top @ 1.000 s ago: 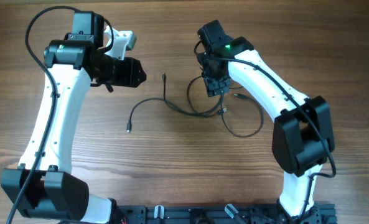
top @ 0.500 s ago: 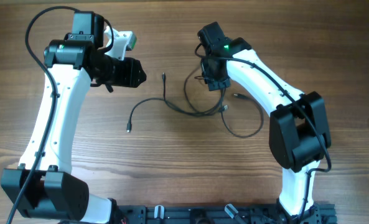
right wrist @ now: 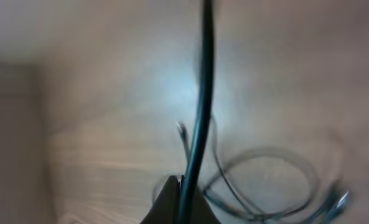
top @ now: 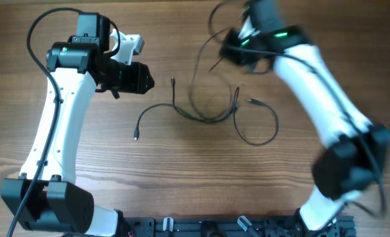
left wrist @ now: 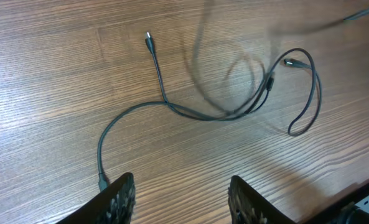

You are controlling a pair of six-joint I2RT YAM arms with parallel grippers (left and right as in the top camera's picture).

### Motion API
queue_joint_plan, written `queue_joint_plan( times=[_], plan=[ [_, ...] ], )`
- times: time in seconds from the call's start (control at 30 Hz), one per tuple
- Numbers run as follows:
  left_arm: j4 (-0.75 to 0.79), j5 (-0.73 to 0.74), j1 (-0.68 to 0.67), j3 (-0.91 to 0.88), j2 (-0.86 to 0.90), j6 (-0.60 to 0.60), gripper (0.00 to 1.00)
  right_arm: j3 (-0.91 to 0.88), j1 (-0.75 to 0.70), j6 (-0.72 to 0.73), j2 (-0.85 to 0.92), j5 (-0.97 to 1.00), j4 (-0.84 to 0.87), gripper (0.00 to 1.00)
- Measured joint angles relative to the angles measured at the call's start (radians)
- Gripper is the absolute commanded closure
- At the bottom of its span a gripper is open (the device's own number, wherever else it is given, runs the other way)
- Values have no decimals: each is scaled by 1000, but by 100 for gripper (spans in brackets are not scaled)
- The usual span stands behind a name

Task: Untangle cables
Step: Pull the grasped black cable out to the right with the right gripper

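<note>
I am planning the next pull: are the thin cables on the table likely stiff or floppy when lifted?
Probably floppy: the cables lie in loose curves and loops on the table. Probably light: the strand held by the right gripper is thin. Where strands cross, one pulled strand may drag others.

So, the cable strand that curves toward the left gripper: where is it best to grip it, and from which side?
Grip the strand on its straight stretch just before the plug end. Come straight down from above with the left gripper, fingers across the wire. There it lies flat and alone on the table, away from the crossing in the middle.
</note>
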Motion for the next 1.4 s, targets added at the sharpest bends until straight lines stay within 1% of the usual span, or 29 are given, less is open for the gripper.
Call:
queue_joint_plan(
  times=[0.03,0.1,0.17,0.27,0.37,0.43,0.53,0.7,0.77,0.83,0.9,1.0,1.07,1.17,1.27,1.3,1.4],
  plan=[
    [0,0,0,0,0,0,50,6,-6,-11,-13,-1,0,96],
    [0,0,0,0,0,0,50,55,-119,-169,-169,9,13,96],
    [0,0,0,0,0,0,50,73,-204,-225,-254,51,23,96],
    [0,0,0,0,0,0,50,94,-400,-301,-383,163,27,96],
    [0,0,0,0,0,0,50,102,-586,-360,-441,239,11,96],
    [0,0,0,0,0,0,50,104,-695,-388,-436,260,-20,96],
    [0,0,0,0,0,0,50,103,-832,-406,-384,277,-66,96],
    [5,0,0,0,0,0,50,101,-1025,-375,-238,256,-140,96],
    [7,0,0,0,0,0,50,100,-1072,-366,-187,207,-144,96],
    [11,0,0,0,0,0,49,98,-1103,-364,-144,117,-132,96],
    [13,0,0,0,0,0,49,94,-1115,-364,-115,4,-86,96],
    [14,0,0,0,0,0,49,93,-1114,-364,-96,-110,-23,96],
    [15,0,0,0,0,0,49,93,-1111,-356,-96,-127,2,96],
    [15,0,0,0,0,0,49,93,-1115,-334,-96,-86,22,96],
    [15,0,0,0,0,0,49,92,-1139,-254,-96,-52,75,96],
    [15,0,0,0,0,0,49,90,-1160,-216,-96,-70,125,96],
    [16,0,0,0,0,0,49,75,-1234,-31,-92,-255,460,96]
  ],
)
